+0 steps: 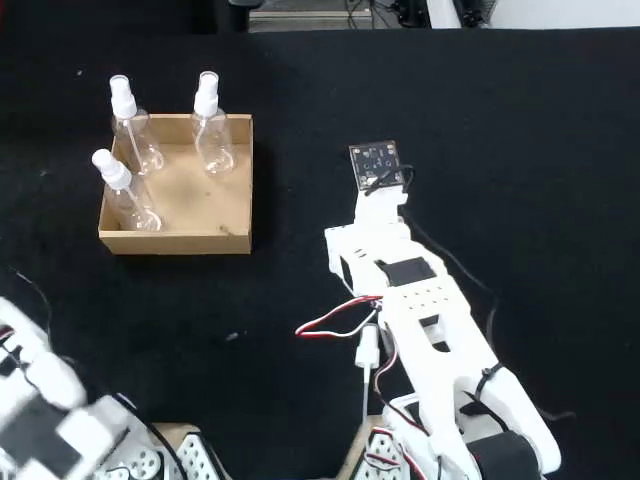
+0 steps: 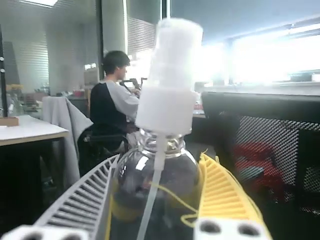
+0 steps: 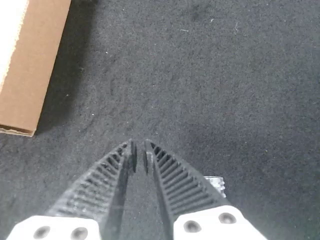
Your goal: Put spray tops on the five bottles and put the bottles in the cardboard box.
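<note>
High view: approx 3 of 5 done. A shallow brown cardboard box [image 1: 176, 243] sits on the black felt-like table cloth [image 1: 500, 120], w/ three clear plastic bottles [image 1: 213, 140] upright inside, each w/ a white spray top. Two stand along the far wall, one by the left wall. Near the white plastic right arm [image 1: 420, 300] lies what looks like a loose white spray top w/ thin dip tube [image 1: 367, 350], prob. for the last bottle. The left arm [image 1: 40, 410] is at the near left corner.

Left wrist view: the left gripper [image 2: 160, 165] is clamped on a fourth clear round-shouldered bottle [image 2: 150, 180], between one grey ribbed finger [image 2: 85, 200] and one yellow [image 2: 220, 200]. A glossy white pump cap [image 2: 167, 85] sits on its neck, tube inside. Can't tell if it's screwed tight. Not boxed yet.

Right wrist view: the right gripper [image 3: 139, 150] has black ribbed fingers, nearly closed w/ a thin gap and nothing between, low over the cloth. The box's matte edge is well apart.
</note>
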Tool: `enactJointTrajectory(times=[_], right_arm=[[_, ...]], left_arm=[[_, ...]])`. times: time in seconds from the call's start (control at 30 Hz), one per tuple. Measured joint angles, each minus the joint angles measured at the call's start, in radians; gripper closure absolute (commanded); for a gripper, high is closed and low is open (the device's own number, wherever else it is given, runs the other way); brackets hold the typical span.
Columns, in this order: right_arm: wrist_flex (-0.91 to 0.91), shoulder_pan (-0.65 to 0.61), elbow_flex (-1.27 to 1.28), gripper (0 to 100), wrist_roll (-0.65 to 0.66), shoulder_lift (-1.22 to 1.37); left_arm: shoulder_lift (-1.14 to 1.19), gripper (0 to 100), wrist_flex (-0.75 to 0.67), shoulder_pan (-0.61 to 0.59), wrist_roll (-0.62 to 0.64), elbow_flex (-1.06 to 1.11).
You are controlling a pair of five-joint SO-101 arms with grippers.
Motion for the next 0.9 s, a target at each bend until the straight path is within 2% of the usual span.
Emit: enactJointTrajectory(times=[0.2, 0.33, 0.53, 0.67, 0.9], right_arm=[[0.000, 0.000, 0.000, 98.7, 0.000, 0.000], [0.000, 0.000, 0.000, 98.7, 0.000, 0.000], [0.000, 0.038, 0.000, 98.7, 0.000, 0.000], [0.000, 0.071, 0.000, 98.7, 0.000, 0.000], [0.000, 0.101, 0.000, 98.7, 0.000, 0.000]], left_arm=[[-0.318, 97, 0.377, 0.049, 0.000, 0.066], [-0.522, 97, 0.433, 0.095, 0.000, 0.146], [-0.836, 97, 0.453, 0.227, 0.000, 0.302], [-1.053, 97, 0.571, 0.347, 0.000, 0.351], [-1.399, 97, 1.014, 0.661, 0.000, 0.327]])
